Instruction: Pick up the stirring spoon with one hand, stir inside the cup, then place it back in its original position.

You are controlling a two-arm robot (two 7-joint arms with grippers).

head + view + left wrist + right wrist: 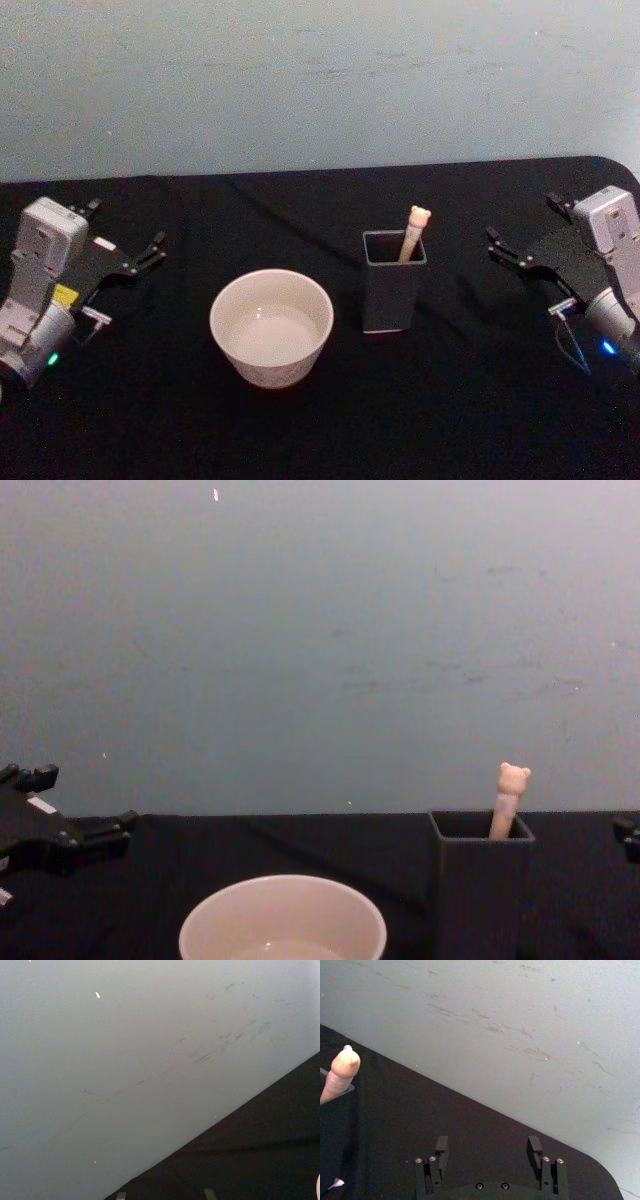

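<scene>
Standing handle-up in the holder (394, 290), the stirring spoon (416, 232) is seen w/ only its beige handle and bear head above the square mouth. It is tilted toward the holder's far right corner. Its bowl is hidden inside. In the chest view the bear head (513, 776) is seen just above the holder's rim (480, 838). In the right wrist view it (342, 1067) is seen at the picture's edge.

The holder is set upright approx mid-tabletop, a little toward the right edge. The cup (271, 325) is placed just beside it on the left, apart from it and slightly nearer the front edge. The cup's pale inside is shown w/ nothing in it, and its rim (283, 892) is seen low in the chest view.

The left gripper (128, 222) is held near the tabletop's (460, 400) left edge, well apart from the cup. Its 2 fingers are spread and nothing is gripped. The right gripper (522, 217) is held near the right edge, well apart from the holder. Its 2 fingers (441, 1146) are likewise spread and nothing is held between them.

A pale scuffed wall (320, 80) is seen behind the tabletop's far edge.
</scene>
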